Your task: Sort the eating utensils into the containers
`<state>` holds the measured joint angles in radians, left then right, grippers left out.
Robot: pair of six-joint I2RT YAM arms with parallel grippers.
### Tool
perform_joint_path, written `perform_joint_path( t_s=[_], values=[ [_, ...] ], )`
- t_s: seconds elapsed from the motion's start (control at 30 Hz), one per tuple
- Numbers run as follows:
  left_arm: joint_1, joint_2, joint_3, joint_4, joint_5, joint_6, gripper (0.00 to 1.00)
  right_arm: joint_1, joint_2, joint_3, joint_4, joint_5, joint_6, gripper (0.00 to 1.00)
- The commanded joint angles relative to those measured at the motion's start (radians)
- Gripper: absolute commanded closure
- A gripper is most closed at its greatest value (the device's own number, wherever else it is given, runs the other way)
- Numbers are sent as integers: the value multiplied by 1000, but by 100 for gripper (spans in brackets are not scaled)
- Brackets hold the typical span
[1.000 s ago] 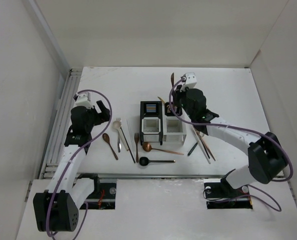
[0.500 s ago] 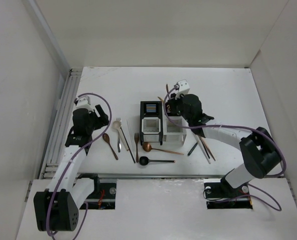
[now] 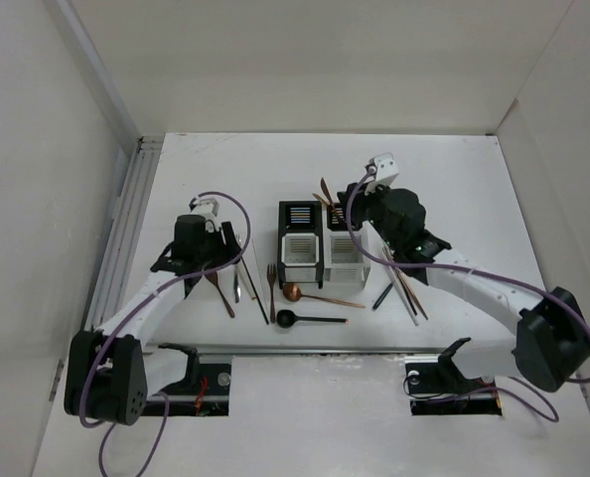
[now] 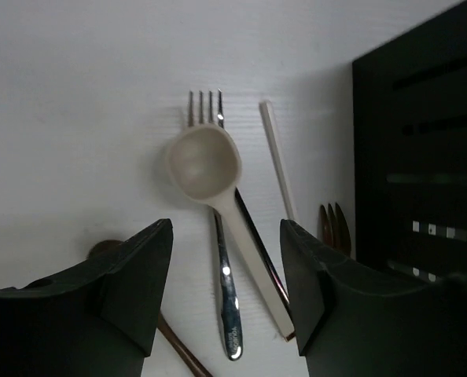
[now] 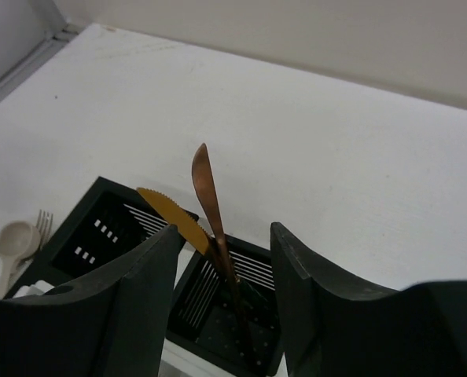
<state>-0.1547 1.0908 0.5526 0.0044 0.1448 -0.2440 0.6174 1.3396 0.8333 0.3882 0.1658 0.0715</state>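
Two black containers (image 3: 297, 216) (image 3: 343, 231) stand behind two white ones (image 3: 300, 256) (image 3: 345, 260). A copper knife (image 5: 210, 196) and a gold knife (image 5: 170, 216) lean in the back right black container (image 5: 241, 314). My right gripper (image 5: 223, 232) (image 3: 353, 207) hangs open above it, its jaws either side of the copper knife and clear of it. My left gripper (image 4: 226, 224) (image 3: 227, 253) is open over a pale spoon (image 4: 206, 161), a silver fork (image 4: 227, 314), a pale chopstick (image 4: 277, 157) and a dark chopstick (image 4: 253, 236).
A brown spoon (image 3: 221, 293), a copper fork (image 3: 271, 283), a copper spoon (image 3: 310, 294) and a black spoon (image 3: 300, 319) lie in front of the containers. More chopsticks and slim utensils (image 3: 404, 288) lie to their right. Walls close in the table on the left, back and right.
My right gripper has opened and let the copper knife go into the back right black container. My left arm swung right and down over the utensils, its jaws narrowing.
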Motion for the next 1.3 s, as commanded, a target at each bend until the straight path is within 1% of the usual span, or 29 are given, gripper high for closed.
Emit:
perform_joint_path(
  t_s=[0.0, 0.07, 0.13, 0.23, 0.3, 0.47, 0.5, 0.6, 0.73, 0.77, 0.87, 0.9, 1.03, 1.27],
  values=[
    [-37, 59, 46, -19, 30, -20, 44, 16, -89, 30, -46, 84, -4, 44],
    [-60, 83, 55, -53, -11, -57, 41, 16, -138, 30, -84, 109, 7, 43],
    [-60, 107, 55, -76, -34, -83, 41, 16, -169, 30, -94, 122, 16, 42],
    [-84, 145, 55, -89, -25, -94, 41, 16, -229, 20, -133, 123, 25, 42],
    [-100, 165, 55, -98, -25, -103, 43, 25, -243, 20, -149, 123, 25, 41],
    [-112, 193, 35, -86, -37, -124, 45, 25, -278, 20, -167, 142, 25, 41],
    [-112, 202, 35, -75, -37, -124, 48, 25, -278, 10, -167, 143, 25, 41],
    [-112, 221, 26, -64, -62, -133, 53, 25, -289, 10, -167, 165, 14, 41],
    [-112, 230, 26, -53, -82, -143, 65, 25, -321, -13, -176, 187, 5, 41],
    [-112, 230, 26, -53, -82, -143, 72, 25, -330, -13, -176, 187, 5, 41],
    [-112, 230, 26, -53, -102, -155, 81, 25, -339, -23, -176, 187, 5, 41],
    [-112, 230, 26, -66, -117, -155, 87, 25, -339, -23, -176, 187, 5, 41],
    [-112, 210, 46, -109, -149, -164, 100, 25, -339, -23, -186, 187, 5, 41],
    [-112, 189, 87, -173, -168, -164, 100, 25, -319, -14, -186, 178, 5, 41]
  ],
)
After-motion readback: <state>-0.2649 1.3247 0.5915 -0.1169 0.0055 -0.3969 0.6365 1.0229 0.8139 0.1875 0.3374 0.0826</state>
